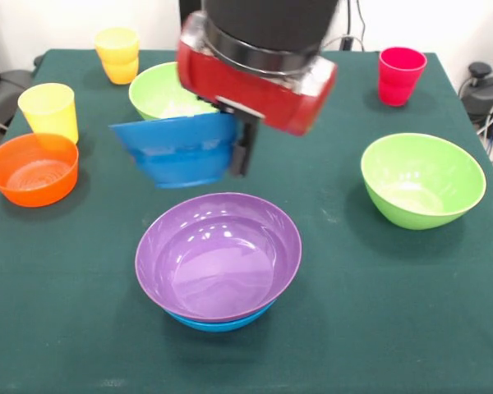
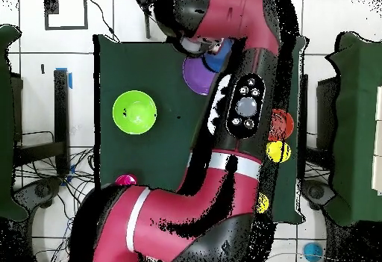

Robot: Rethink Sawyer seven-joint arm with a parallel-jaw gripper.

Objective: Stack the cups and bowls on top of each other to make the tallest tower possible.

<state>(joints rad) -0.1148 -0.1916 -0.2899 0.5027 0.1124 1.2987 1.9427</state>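
Overhead, my claw pinched the small blue bowl, tilted in the air just above the purple bowl, which sat nested in the large blue bowl on the green counter. Light green bowls flanked it; an orange bowl, yellow cups and a red cup stood well apart.

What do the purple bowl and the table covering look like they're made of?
The purple bowl looks like glossy plastic: bright highlights glint across its smooth inside and its colour is even. The table covering looks like dark green matte cloth, perhaps felt, showing no shine; the weave can't be made out.
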